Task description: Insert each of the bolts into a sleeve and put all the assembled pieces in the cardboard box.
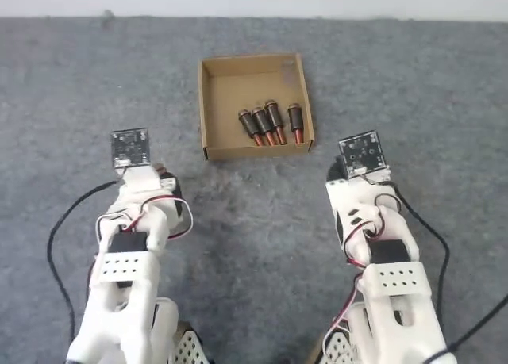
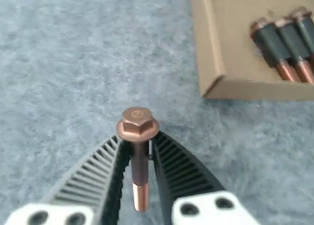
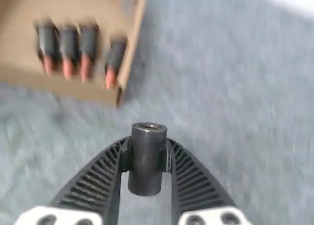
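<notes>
From above, four assembled pieces (image 1: pixel 271 124) lie in the box (image 1: pixel 208 102) on the grey surface (image 1: pixel 397 78), with both arms just short of the box. At the left wrist, the left hand (image 2: pixel 139 139) clamps a copper bolt (image 2: pixel 139 125) near the box. At the right wrist, the right hand (image 3: pixel 147 145) grips a black sleeve (image 3: pixel 147 170) near the box.

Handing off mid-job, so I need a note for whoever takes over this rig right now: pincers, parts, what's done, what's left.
Left pincer: shut on a bare bolt, gripped by its shank.
Right pincer: shut on an empty sleeve.
Cardboard box: close by, in front of both pincers.
Done: four assembled pieces lie side by side in the box.
To do: push the bolt into the sleeve, then put that piece in the box.
</notes>
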### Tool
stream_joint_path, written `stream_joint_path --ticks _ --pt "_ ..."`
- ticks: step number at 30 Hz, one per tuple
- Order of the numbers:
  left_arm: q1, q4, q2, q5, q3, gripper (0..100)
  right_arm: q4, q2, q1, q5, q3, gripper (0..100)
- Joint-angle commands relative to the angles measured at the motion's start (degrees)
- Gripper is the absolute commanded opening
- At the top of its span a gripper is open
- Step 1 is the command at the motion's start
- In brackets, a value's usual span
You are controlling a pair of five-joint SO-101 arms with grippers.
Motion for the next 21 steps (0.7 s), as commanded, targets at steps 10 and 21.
stream_joint_path --ticks 10,21 --pt "-2.6 -2.0 -2.5 0.7 -0.4 1 -27.9 -1.6 -10.1 -7.7 4.7 1.0" --pt "-2.6 -2.0 -2.8 0.7 -0.4 1 -46.5 -1.6 -16.0 -14.1 10.3 1.0"
